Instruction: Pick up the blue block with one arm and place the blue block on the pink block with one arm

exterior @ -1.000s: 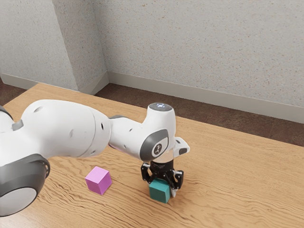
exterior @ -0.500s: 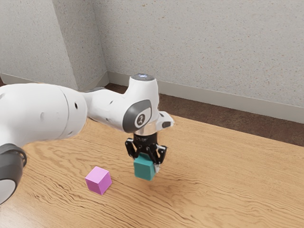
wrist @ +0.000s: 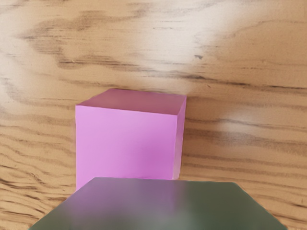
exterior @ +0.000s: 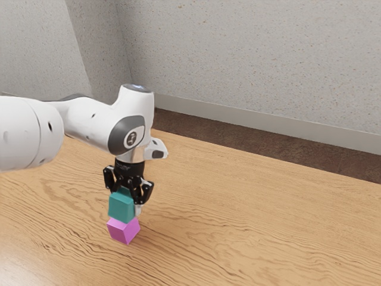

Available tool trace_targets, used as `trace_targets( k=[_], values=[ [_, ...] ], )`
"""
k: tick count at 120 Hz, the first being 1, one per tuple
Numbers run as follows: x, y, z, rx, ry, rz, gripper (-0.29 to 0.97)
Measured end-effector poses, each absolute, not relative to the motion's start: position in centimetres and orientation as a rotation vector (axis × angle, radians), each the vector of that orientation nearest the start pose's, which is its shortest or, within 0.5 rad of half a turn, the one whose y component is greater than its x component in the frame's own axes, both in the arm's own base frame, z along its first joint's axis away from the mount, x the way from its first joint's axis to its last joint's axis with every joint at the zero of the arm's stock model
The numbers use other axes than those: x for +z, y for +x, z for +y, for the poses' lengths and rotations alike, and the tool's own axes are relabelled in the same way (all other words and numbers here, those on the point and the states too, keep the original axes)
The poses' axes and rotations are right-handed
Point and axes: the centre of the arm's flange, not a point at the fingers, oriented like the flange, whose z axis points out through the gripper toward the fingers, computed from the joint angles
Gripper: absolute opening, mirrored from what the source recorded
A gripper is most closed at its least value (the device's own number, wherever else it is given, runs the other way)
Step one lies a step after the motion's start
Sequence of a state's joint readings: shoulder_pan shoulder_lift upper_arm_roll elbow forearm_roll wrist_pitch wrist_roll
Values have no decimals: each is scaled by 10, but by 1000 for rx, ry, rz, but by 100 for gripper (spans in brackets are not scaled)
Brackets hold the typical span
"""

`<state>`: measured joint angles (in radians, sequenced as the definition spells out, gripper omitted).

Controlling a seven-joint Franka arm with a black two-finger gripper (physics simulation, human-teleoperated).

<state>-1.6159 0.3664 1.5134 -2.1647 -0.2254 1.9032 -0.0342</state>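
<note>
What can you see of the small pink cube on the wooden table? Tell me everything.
The small pink cube is plain, matte and sharp-edged, one colour on every visible face. It sits flat on the wooden table, a vertical edge turned toward the exterior camera. The teal-blue block, held in the black gripper, is right over its top; contact between them cannot be told.

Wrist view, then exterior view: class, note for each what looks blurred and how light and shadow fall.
Wrist view: the blue block, close to the camera, is a blurred greyish mass; the pink block beyond has crisp edges. Exterior view: soft light on the table, a pale glare at the lower left, no hard shadows; both blocks clearly outlined.
</note>
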Motion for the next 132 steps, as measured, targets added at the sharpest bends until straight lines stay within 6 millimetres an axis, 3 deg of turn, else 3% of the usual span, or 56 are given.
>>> trace_targets(
  k=[36, 57, 76, 106, 132],
  values=[
    [352, 500, -51, 408, -2934, -84, 34],
    [342, 503, -59, 397, -2938, -20, 34],
    [337, 507, -49, 392, -2944, -24, 34],
    [335, 509, -56, 377, -2947, 35, 55],
    [344, 516, -54, 341, -2948, 60, 63]
  ],
)
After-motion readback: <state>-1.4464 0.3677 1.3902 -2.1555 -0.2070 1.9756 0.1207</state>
